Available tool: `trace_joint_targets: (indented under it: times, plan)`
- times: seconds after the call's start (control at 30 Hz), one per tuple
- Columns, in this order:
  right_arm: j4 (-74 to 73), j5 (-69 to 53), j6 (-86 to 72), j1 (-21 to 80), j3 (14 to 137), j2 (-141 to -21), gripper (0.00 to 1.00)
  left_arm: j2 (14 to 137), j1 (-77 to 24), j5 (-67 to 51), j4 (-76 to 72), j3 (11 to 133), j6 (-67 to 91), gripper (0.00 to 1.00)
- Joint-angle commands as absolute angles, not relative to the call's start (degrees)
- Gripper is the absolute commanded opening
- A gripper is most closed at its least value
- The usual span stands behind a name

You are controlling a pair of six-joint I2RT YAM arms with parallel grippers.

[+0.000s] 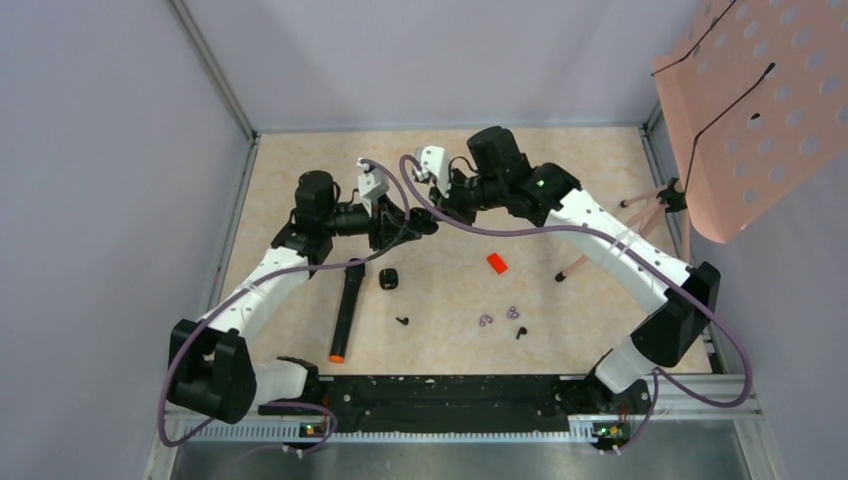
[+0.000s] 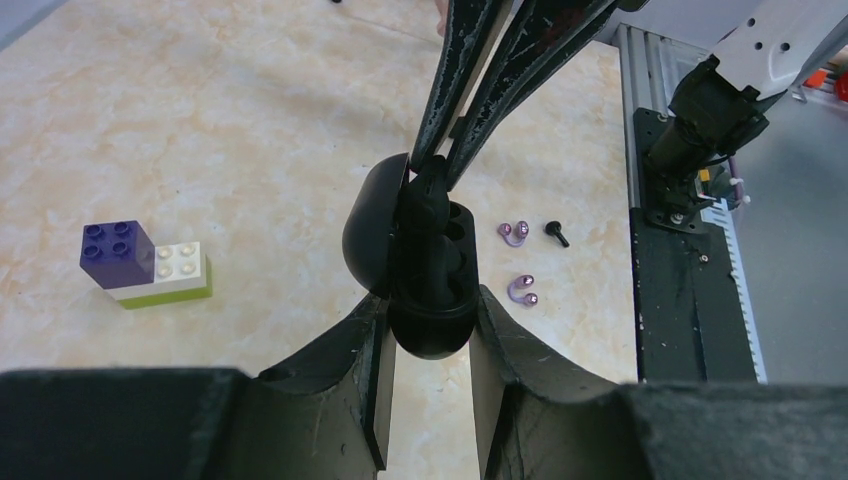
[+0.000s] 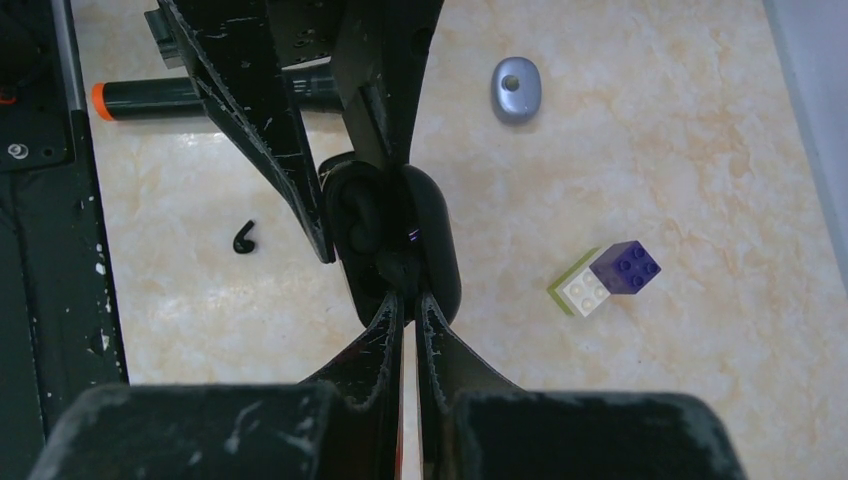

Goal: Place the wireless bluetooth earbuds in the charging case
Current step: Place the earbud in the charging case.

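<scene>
The left gripper (image 2: 428,298) jaws pinch the open charging case (image 2: 368,225); the right gripper (image 3: 408,300) jaws, pressed together, pinch an earbud (image 2: 425,205) at its well.

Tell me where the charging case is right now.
The charging case sits mid-frame in the left wrist view, clamped open in the left gripper, while the right gripper pinches an earbud into it.

One black oval charging case (image 2: 430,330), two loose tiny black earbuds (image 1: 402,321) (image 1: 520,333), two pale purple rings (image 1: 486,320) (image 1: 513,312), one orange-capped black marker (image 1: 346,305).
</scene>
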State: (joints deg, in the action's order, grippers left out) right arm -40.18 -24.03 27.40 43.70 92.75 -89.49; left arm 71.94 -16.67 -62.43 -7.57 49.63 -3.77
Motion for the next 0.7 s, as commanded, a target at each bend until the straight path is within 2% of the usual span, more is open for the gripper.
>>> trace_joint_targets:
  times: [0.0,0.67]
  plan:
    - [-38.8,-24.81,27.53,44.21,96.25,-89.77,0.0,72.03,-17.2,-65.66,-8.92,52.85,-5.05,0.0]
    - [-41.83,-25.79,30.84,44.31,92.81,-86.94,0.0,71.81,-17.27,-65.35,-12.26,52.16,-1.32,0.0]
